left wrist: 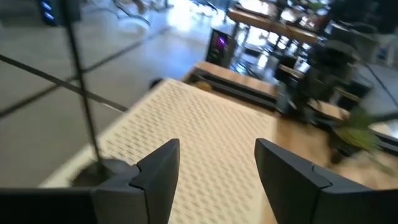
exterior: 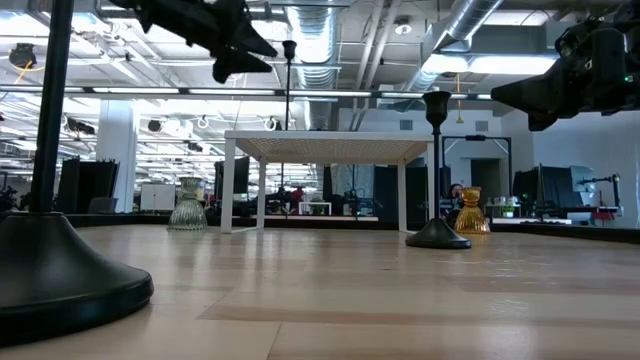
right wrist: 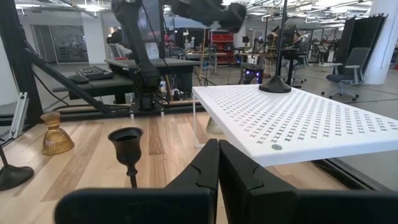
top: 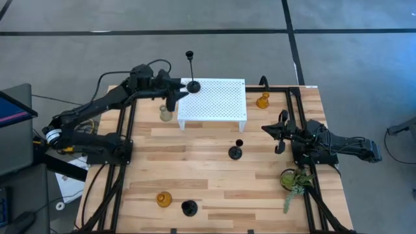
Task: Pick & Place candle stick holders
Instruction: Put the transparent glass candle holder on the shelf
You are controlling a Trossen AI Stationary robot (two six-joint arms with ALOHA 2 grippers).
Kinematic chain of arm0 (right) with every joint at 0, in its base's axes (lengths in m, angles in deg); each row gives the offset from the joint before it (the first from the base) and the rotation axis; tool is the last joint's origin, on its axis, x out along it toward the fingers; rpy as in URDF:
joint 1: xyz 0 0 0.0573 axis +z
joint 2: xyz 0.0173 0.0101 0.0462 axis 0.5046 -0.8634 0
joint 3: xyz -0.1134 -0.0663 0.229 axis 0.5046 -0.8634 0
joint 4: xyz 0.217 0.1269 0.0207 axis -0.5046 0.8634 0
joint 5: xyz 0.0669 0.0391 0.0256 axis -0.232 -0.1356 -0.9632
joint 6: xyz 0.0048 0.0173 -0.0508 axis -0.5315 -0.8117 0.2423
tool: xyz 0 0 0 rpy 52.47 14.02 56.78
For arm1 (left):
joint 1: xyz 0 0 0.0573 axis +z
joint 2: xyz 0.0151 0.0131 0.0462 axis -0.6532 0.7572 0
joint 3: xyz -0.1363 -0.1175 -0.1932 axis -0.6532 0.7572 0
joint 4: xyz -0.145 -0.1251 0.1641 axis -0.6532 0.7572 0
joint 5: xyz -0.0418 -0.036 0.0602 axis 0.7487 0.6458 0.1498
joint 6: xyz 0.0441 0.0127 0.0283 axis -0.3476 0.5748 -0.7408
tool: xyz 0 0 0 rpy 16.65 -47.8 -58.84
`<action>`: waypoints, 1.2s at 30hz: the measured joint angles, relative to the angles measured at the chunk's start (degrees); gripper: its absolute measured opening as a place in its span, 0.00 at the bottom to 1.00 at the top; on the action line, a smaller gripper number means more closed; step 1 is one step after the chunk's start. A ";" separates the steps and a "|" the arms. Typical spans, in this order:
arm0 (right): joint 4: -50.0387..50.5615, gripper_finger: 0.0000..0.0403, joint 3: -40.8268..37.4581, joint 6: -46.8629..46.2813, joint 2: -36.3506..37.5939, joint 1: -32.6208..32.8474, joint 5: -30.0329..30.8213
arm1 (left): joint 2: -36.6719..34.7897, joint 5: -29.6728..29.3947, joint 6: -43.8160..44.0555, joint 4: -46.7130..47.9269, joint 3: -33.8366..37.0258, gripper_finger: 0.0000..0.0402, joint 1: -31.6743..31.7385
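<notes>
A tall black thin-stemmed holder (top: 193, 84) stands by its round base on the far left corner of a white perforated stand (top: 218, 104). My left gripper (top: 177, 96) is open just left of that base (left wrist: 102, 168) and touches nothing. A clear glass holder (top: 166, 114) stands on the table left of the stand. An amber holder (top: 262, 101) stands to the stand's right. A shorter black stemmed holder (top: 236, 153) stands mid-table. A second amber holder (top: 164, 199) and a black stemmed one (top: 189, 208) stand near the front edge. My right gripper (top: 281, 133) is shut and empty at the right.
A green plant sprig (top: 296, 182) lies at the table's right edge beside my right arm. Black frame rails (top: 123, 130) run along the table's left and right sides. The bare wood between the stand and the front holders (top: 214, 182) is open.
</notes>
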 joint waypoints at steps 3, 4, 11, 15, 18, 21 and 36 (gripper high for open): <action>0.01 0.00 0.00 0.02 0.00 -0.01 0.00 | -2.90 0.18 0.00 3.56 0.02 0.49 -1.88; -0.01 0.00 0.00 0.02 0.00 -0.01 0.00 | -3.90 0.16 0.00 4.61 0.01 0.47 -2.79; 0.01 0.00 0.00 0.02 0.00 -0.01 0.00 | -10.50 0.26 0.00 11.14 0.58 0.35 -9.40; 0.01 0.00 0.00 0.04 0.00 0.01 0.00 | -14.50 1.48 -0.15 11.23 4.99 0.28 -14.59; 0.01 0.00 0.00 0.05 0.00 0.01 0.00 | -17.30 1.75 -0.06 9.78 9.55 0.23 -19.31; 0.01 0.00 0.00 0.07 0.00 0.00 0.00 | -19.01 2.46 0.01 1.64 15.40 0.20 -25.72; 0.05 0.00 0.00 0.11 0.00 0.00 0.00 | -19.53 1.60 -6.47 -9.58 27.28 0.10 -41.84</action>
